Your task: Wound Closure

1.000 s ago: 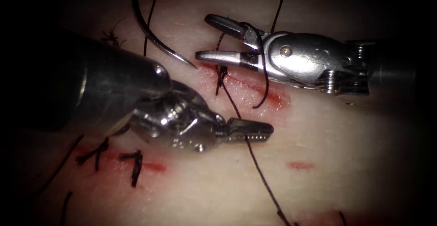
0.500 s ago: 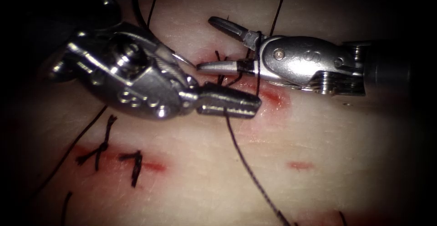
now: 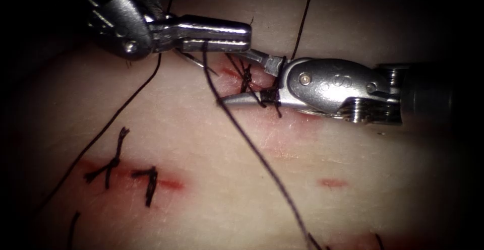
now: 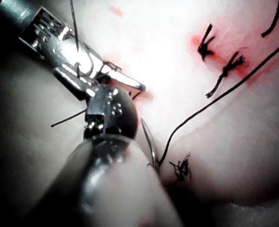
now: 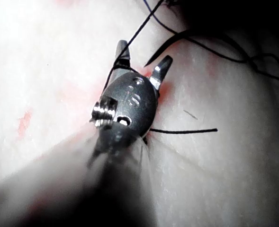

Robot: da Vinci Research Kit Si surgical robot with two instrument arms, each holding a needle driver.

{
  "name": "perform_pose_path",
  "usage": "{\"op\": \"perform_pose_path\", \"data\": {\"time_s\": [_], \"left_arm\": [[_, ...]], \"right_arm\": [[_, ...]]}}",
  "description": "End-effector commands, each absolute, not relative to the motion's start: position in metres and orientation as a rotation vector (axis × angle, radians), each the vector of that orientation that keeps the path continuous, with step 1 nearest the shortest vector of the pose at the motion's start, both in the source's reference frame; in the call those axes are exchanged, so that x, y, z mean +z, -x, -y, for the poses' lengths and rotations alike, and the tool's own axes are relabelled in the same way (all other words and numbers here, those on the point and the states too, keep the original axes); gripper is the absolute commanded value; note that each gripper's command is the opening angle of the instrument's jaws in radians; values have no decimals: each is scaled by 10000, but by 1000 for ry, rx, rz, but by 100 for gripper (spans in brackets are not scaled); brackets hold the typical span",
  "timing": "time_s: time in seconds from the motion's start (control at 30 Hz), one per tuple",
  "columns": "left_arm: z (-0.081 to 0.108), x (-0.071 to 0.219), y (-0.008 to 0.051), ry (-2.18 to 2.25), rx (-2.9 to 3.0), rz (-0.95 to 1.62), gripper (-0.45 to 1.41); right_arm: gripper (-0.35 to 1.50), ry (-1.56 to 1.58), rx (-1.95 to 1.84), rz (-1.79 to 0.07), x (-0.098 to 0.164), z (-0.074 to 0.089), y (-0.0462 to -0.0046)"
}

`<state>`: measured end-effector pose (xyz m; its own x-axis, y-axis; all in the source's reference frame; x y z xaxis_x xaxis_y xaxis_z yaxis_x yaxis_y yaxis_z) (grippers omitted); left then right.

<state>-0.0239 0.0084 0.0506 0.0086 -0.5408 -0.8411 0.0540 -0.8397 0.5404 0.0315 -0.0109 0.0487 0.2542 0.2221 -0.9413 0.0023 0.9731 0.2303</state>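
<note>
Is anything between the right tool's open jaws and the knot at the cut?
Thread only: the right tool has its jaws open around the knot, strands draped across them. The left tool holds the thread just above.

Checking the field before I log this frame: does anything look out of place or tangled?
Yes: thread is wrapped around the open right tool at its jaw base. The needle lies loose on the tissue, left of the cut. The left tool is shut on the thread.
</note>
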Motion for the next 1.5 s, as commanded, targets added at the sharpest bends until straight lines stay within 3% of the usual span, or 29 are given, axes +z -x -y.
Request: {"op": "perform_pose_path", "data": {"time_s": [0.03,0.63,0.87,1.5], "left_arm": [[-91,517,246,-1905,-1886,489,-45],[-99,610,276,-2151,-1783,271,-45],[-96,635,277,-2141,-1788,274,-45],[-59,652,247,-2071,-1844,283,-45]], "right_arm": [[105,-212,145,-1322,488,108,-322],[94,-405,122,-1506,483,115,-320],[63,-484,166,-1641,484,119,-321],[58,-461,311,-1794,485,104,-293]]}}
